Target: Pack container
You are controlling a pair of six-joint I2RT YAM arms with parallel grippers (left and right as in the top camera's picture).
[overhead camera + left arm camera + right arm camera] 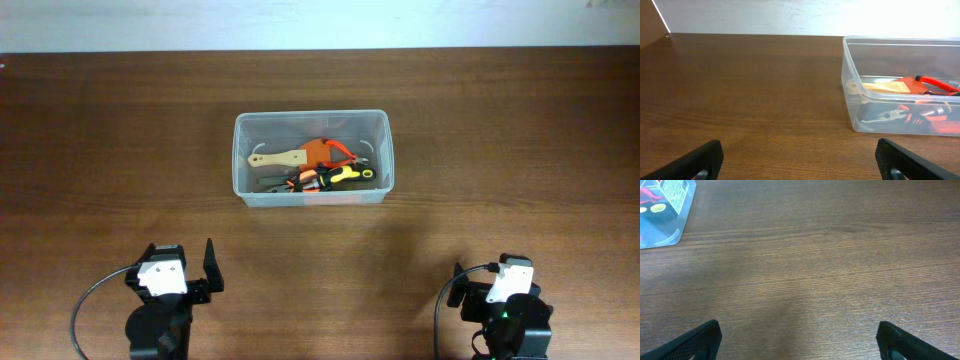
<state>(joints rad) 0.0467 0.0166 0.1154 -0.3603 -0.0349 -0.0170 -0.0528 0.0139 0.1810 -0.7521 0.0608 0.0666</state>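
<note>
The container (240, 150) is a clear plastic bin at the middle of the wooden table. It holds several hand tools: a wooden-handled tool (280, 158), an orange piece (322, 152), pliers (310, 180) and a yellow-handled tool (350, 174). In the left wrist view the container (850, 85) is ahead to the right, with the pliers (895, 115) inside. Its corner (665, 235) shows at the top left of the right wrist view. My left gripper (180, 255) (800, 160) is open and empty near the front left edge. My right gripper (490, 275) (800, 340) is open and empty at the front right.
The brown wooden table (500, 150) reaches back to a pale wall edge (320, 25). Both arms' black cables curl beside their bases at the front edge.
</note>
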